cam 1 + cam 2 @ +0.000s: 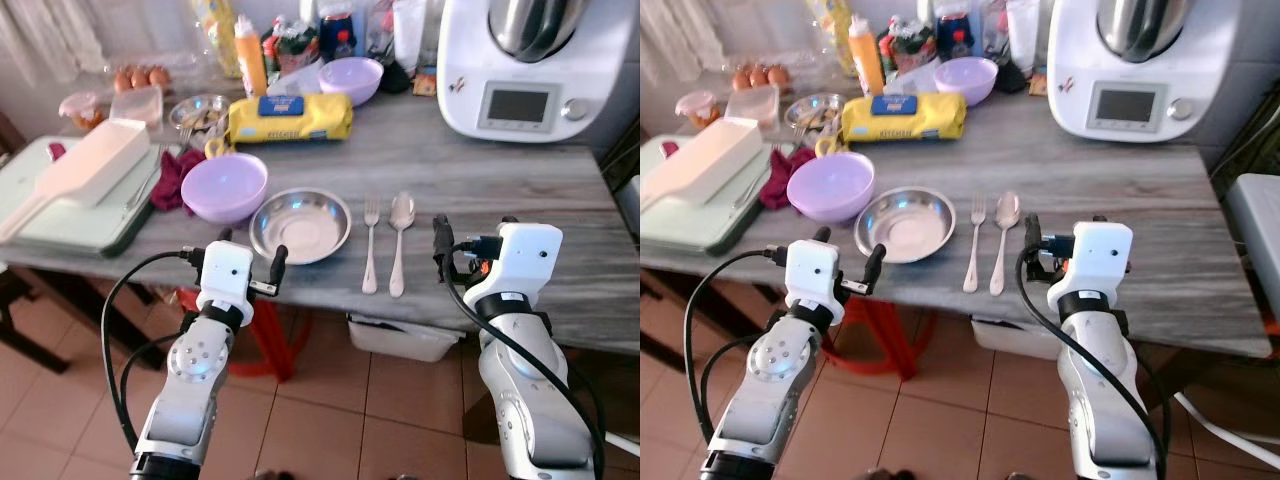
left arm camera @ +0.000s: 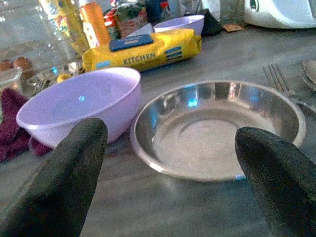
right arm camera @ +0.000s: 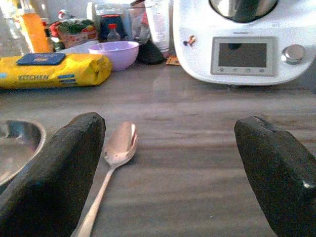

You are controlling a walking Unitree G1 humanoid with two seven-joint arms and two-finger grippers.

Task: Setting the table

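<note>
The steel plate [image 1: 300, 224] lies on the table [image 1: 520, 190], with the fork [image 1: 371, 243] and spoon [image 1: 399, 240] beside it. The 2 grippers hover at the near edge, left gripper [image 1: 250, 262] and right gripper [image 1: 470, 247], both with fingers spread and empty.

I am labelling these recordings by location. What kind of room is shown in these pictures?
Most likely a home kitchen. A white cooking machine stands on the grey wooden table, sauce bottles and eggs sit at the back, and a steel bowl, fork and spoon are laid out.
</note>
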